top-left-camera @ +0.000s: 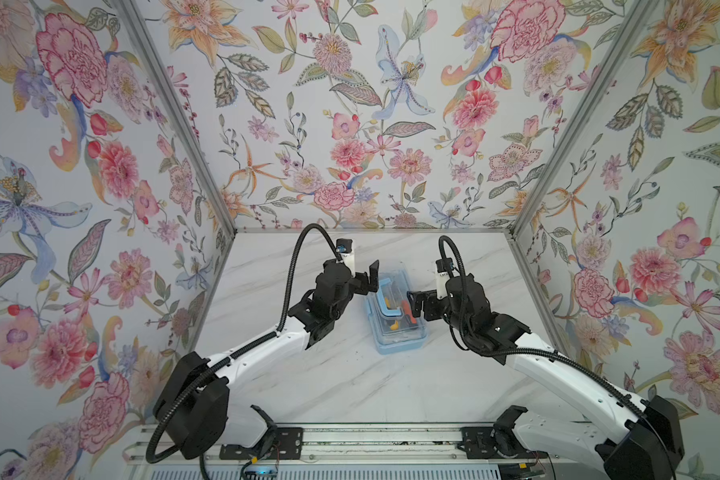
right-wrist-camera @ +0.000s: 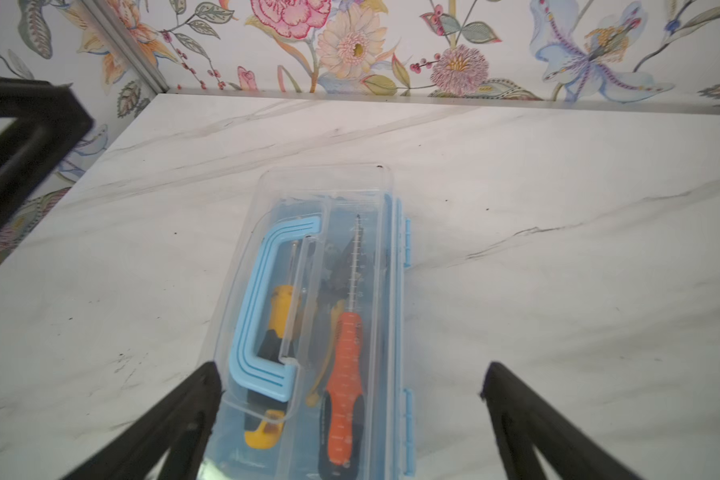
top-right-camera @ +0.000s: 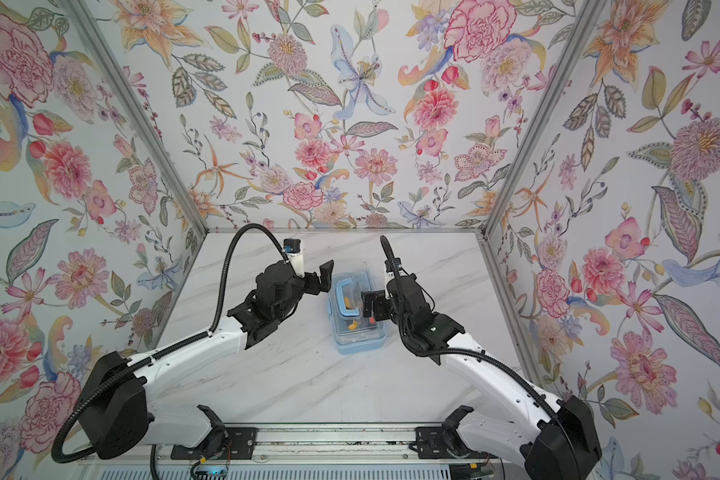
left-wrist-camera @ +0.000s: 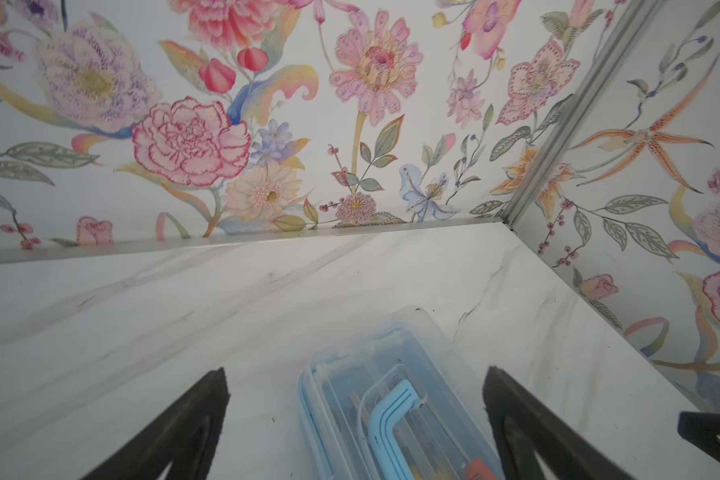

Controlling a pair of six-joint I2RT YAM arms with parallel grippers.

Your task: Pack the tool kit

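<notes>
tool box (top-left-camera: 398, 328) on table (top-left-camera: 350, 374) between spread left pincer (top-left-camera: 368, 279), right pincer (top-left-camera: 415, 305).

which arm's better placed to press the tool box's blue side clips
right, likely: the right hand hangs open at the tool box side carrying the blue clips; the left hand is opposite

My white-and-black left arm (top-left-camera: 260, 347) and right arm (top-left-camera: 558, 371) angle inward; left jaws and right jaws gape wide, empty.
</notes>
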